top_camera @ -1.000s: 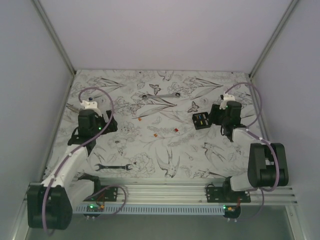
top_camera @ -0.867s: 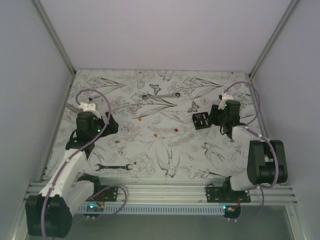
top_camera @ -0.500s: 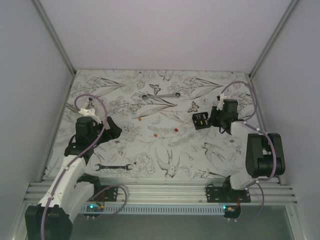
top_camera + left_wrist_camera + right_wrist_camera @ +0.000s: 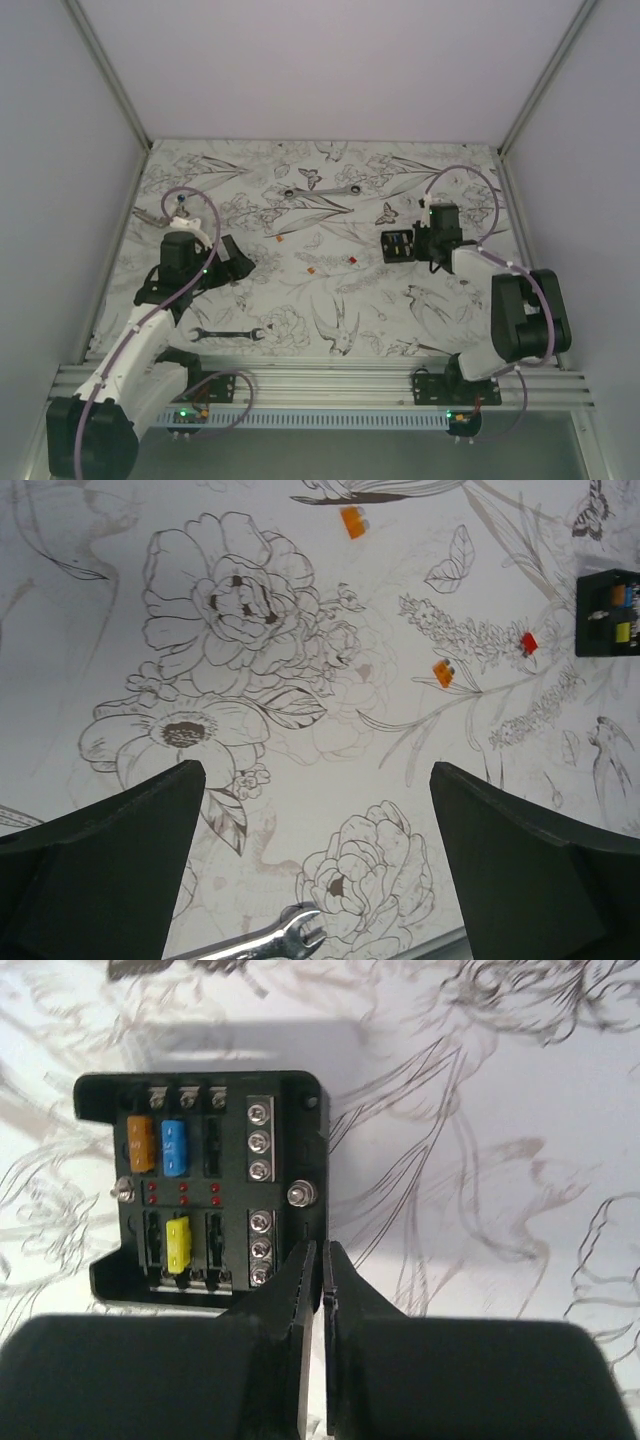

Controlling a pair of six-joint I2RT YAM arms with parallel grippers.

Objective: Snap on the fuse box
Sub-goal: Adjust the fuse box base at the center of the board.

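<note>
The fuse box (image 4: 205, 1190) lay flat on the patterned table (image 4: 330, 290), on the right side about midway between the far and near edges. Its top was uncovered, so the orange, blue and yellow fuses showed, which suggests the snapping-on was not yet done. The right gripper (image 4: 322, 1260) was low at the box's near right corner, probably to steady the box or press on it. Its jaws were clenched to a thin slit, with the tips over the side wall; whether they pinched that wall could not be told. The left gripper (image 4: 315, 768) hung well apart on the left, above loose fuses (image 4: 445, 672) and a wrench (image 4: 270, 940), seemingly kept clear. Its jaws were spread wide and grasped nothing.
</note>
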